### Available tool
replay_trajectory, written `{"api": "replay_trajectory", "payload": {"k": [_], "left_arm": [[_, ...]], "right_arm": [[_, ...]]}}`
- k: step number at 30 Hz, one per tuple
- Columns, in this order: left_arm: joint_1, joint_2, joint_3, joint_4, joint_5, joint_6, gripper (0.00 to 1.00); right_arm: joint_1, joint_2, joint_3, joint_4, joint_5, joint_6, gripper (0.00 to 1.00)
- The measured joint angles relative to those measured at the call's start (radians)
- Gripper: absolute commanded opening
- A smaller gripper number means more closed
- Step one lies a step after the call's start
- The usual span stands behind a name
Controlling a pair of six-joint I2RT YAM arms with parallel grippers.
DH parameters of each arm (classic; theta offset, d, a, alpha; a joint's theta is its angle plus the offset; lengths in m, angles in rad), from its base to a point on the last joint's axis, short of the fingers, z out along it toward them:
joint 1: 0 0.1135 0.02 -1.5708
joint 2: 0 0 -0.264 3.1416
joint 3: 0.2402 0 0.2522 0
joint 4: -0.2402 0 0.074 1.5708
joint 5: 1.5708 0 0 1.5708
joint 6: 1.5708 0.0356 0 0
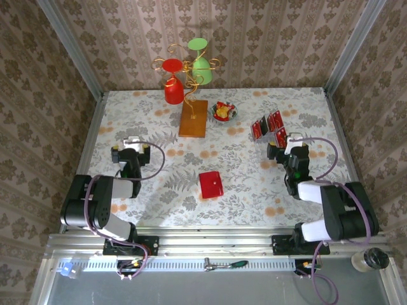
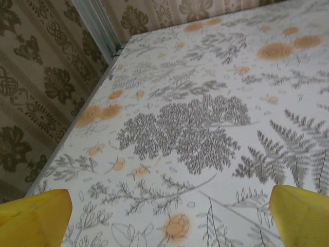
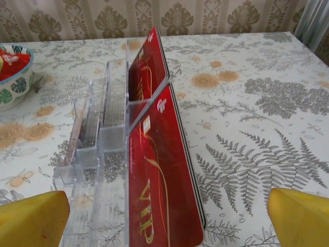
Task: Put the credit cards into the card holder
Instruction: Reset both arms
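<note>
Gaping wide, empty, left claw and right claw sit over fern-print cloth, perhaps vinyl; damask-papered walls.

Credit cards stand in a rack right of the card holder.

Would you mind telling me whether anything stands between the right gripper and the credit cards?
Nothing visible does. The open right gripper faces the credit cards directly; they stand in a clear rack. Bare tablecloth lies between them and the card holder.
</note>
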Motion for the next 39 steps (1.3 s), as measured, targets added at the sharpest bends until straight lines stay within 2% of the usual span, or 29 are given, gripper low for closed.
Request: {"api": "replay_trajectory", "payload": {"k": [3,7,14,20,39], "left_arm": [[0.026,0.028,0.0,0.056,0.034,-0.012,1.0],[0.034,0.056,0.005,0.039,0.08,-0.019,1.0],[0.08,0.056,0.028,0.022,0.164,-0.039,1.0],[0.087,0.056,0.032,-0.004,0.201,-0.049,1.0],[0.093,0.056,0.032,-0.019,0.22,-0.056,1.0]], "right_arm": [[-0.001,0.086,-0.024,0.071,-0.003,0.0,1.0],[-0.008,0.088,-0.023,0.107,-0.029,0.0,1.0],[-0.031,0.089,0.091,0.013,-0.103,-0.006,1.0],[-0.045,0.089,0.103,-0.019,-0.112,-0.006,1.0],[-0.04,0.089,0.104,-0.054,-0.111,-0.007,1.0]]}}
